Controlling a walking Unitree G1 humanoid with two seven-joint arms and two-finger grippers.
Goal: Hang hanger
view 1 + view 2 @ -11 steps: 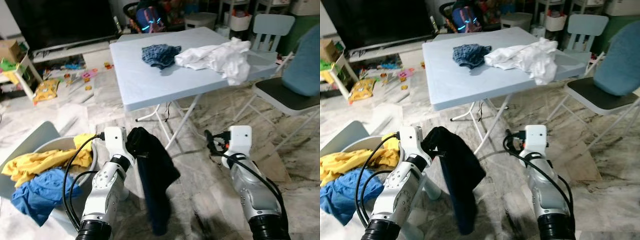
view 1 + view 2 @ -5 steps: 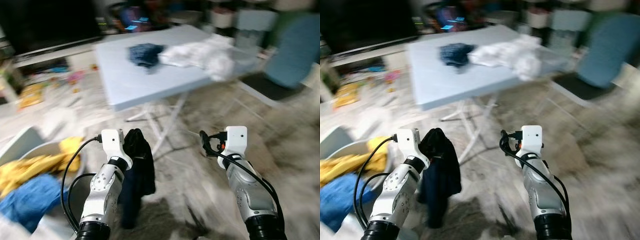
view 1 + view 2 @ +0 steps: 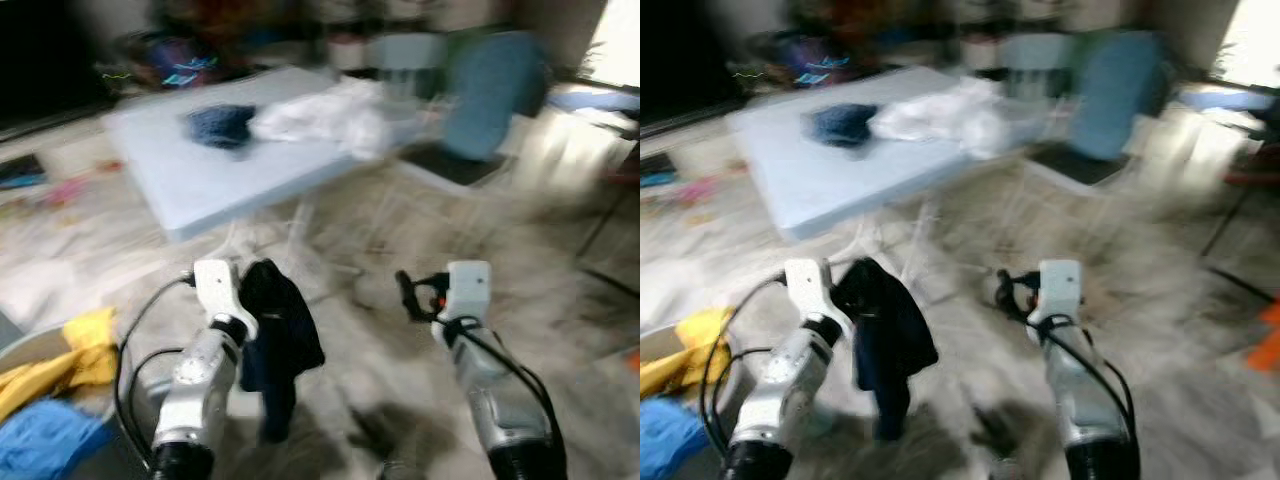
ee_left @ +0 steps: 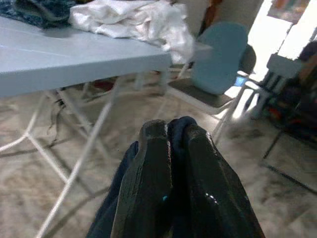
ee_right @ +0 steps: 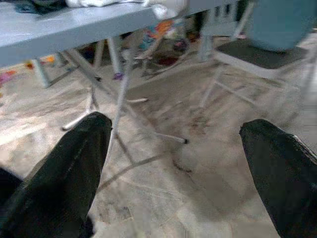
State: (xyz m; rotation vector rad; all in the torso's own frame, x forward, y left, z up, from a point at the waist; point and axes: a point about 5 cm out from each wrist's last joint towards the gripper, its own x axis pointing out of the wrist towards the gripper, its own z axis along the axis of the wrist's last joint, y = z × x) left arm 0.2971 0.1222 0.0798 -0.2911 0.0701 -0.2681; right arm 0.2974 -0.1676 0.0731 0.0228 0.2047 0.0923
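Two grippers sit low in the blurred frame: the left gripper (image 3: 262, 290) pinches a dark garment (image 3: 278, 345) at lower left, the right gripper (image 3: 412, 296) spread wide beside it.

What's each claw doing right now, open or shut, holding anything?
Left claw: shut on the dark garment.
Right claw: open, holding nothing.
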